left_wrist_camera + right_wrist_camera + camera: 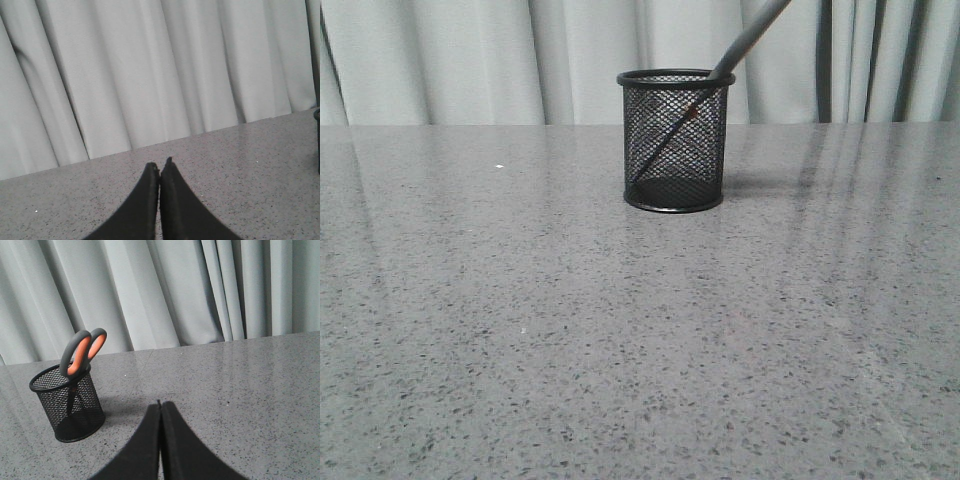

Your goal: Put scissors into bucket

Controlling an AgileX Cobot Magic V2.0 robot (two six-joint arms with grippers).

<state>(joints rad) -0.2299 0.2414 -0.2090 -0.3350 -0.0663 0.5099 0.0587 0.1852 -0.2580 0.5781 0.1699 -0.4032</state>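
Observation:
The black wire-mesh bucket [674, 140] stands upright at the far middle of the grey table. The scissors [745, 38] stand inside it, blades down, grey handles leaning out over the rim to the right. In the right wrist view the bucket [67, 402] holds the scissors [80, 351], whose handle loops show orange inside. My right gripper [160, 405] is shut and empty, apart from the bucket. My left gripper [160, 163] is shut and empty over bare table; only a sliver of the bucket [317, 140] shows at that view's edge. Neither gripper shows in the front view.
A pale grey curtain [470, 60] hangs along the table's far edge behind the bucket. The speckled grey tabletop [620, 340] stretches toward the front.

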